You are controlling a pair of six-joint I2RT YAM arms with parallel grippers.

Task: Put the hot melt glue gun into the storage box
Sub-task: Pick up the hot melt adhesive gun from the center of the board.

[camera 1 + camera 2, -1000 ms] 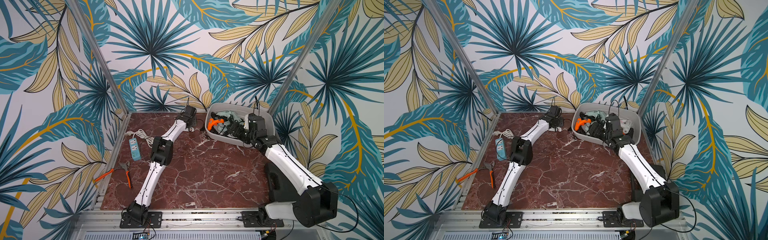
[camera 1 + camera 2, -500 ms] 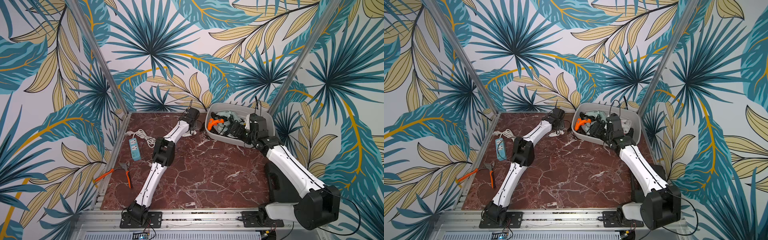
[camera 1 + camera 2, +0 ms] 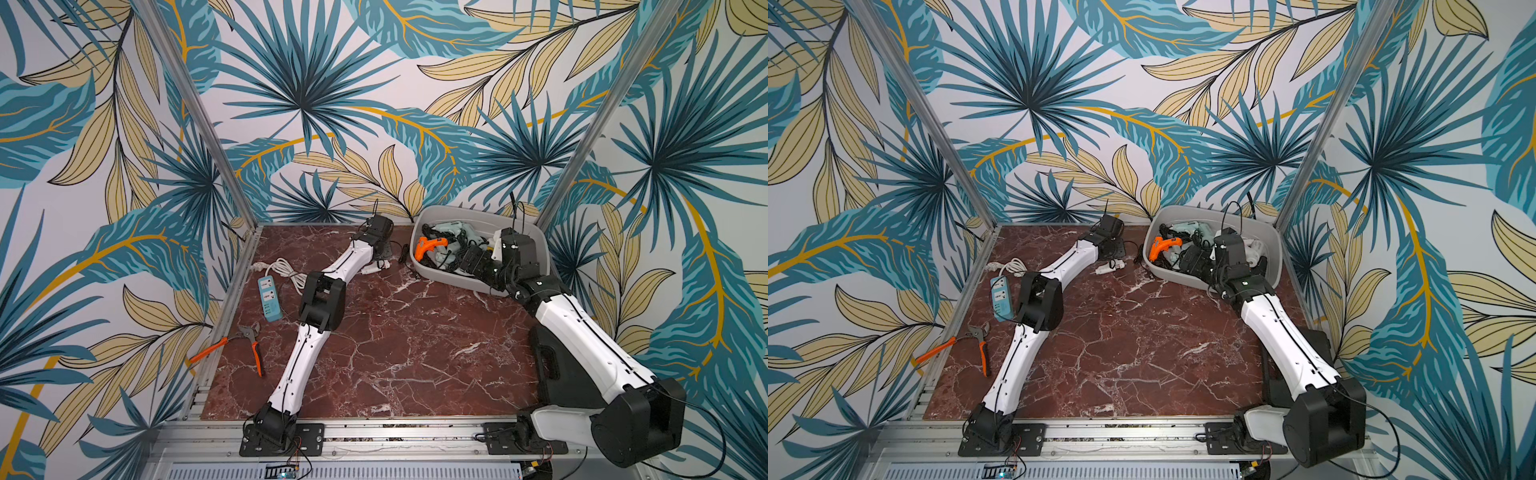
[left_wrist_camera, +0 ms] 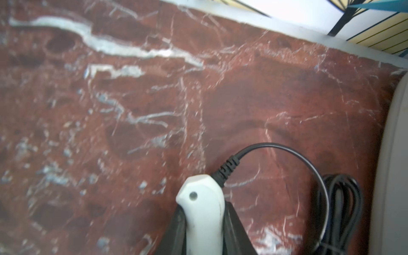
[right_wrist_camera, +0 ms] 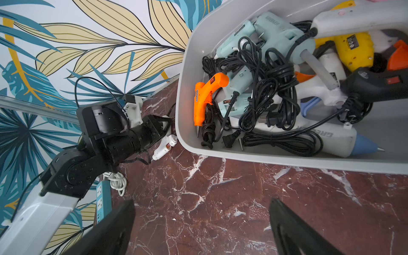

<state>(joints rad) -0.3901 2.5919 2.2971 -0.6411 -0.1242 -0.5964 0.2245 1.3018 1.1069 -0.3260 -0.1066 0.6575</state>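
- The left arm (image 3: pixel 300 359) runs from the lower left of both top views up to the upper centre. It is bent at the elbow, and its wrist is tipped down near the back edge of the surface (image 3: pixel 395 357).
- The left hand (image 4: pixel 204 223) is clamped narrow on the white gun (image 4: pixel 202 205). In the left wrist view its dark fingers (image 4: pixel 234 229) press the grip from both sides.
- The white gun (image 3: pixel 374 268) sits low over the surface, just left of the box (image 3: pixel 469 216) and outside it. I cannot tell whether it touches the surface.
- Its black cord (image 4: pixel 227 169) loops out from the end of the grip and lies bundled between the gun and the box wall.
- The right arm (image 3: pixel 582 332) reaches from the lower right up to the box, with its wrist over the near rim.
- The right hand (image 5: pixel 202 205) is spread wide and holds nothing. Bare surface shows between its fingers (image 5: pixel 114 227), beside the box's near wall.
- The box stands at the upper right of the surface, in the back corner. It is filled with guns and tangled cords, with an orange gun (image 3: pixel 430 245) at its left end.
- A power strip (image 3: pixel 269 297) with a coiled white lead lies at the left of the surface, and pliers (image 3: pixel 248 334) lie below it at the left edge.
- A black case (image 3: pixel 548 361) lies under the right arm at the right edge.
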